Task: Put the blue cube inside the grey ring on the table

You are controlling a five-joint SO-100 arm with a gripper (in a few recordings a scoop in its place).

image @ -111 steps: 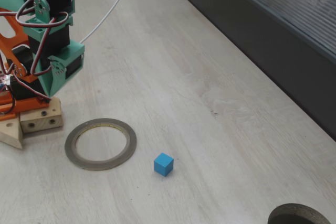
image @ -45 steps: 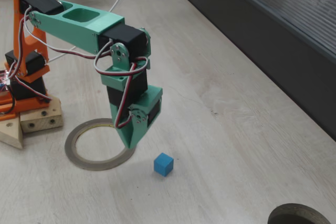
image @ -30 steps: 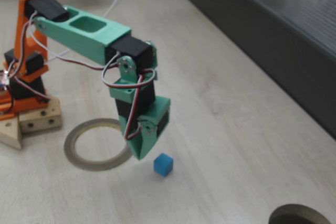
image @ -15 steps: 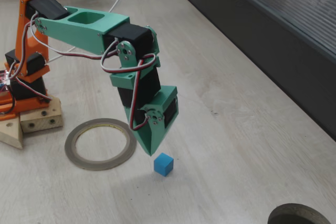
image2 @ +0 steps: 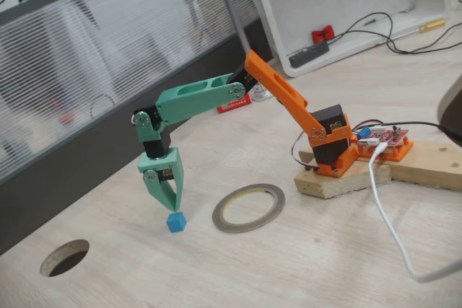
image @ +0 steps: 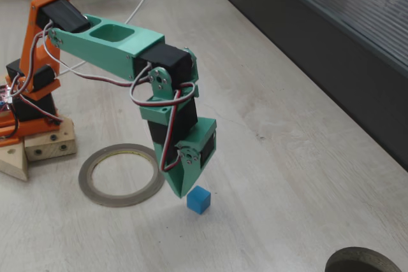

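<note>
Pale whitewashed wood-grain desk (image: 287,176), with a dark grey ribbed strip (image: 331,36) running along its upper right edge in a fixed view. Small sky-blue cube (image: 198,199) sits on the desk in the lower centre of that frame, just right of the thin flat grey-brown ring (image: 122,174) with its pale yellowish inner rim; cube and ring are apart, not touching. Change over the last few seconds: the green and orange arm, folded at the upper left at first, has swung out across the ring, so that the green claw (image: 180,190) now hangs tip-down just above and left of the cube. In a fixed view from the other side, the claw (image2: 171,207) reads as a narrow wedge directly over the cube (image2: 175,222), almost touching its top. Its jaws look drawn together or nearly so, and it holds nothing; how wide the gap is I cannot tell. Judgement: approach is nearly done, grasp not yet made. Cube remains outside the ring. Next, the claw probably needs to spread and settle around the cube.
</note>
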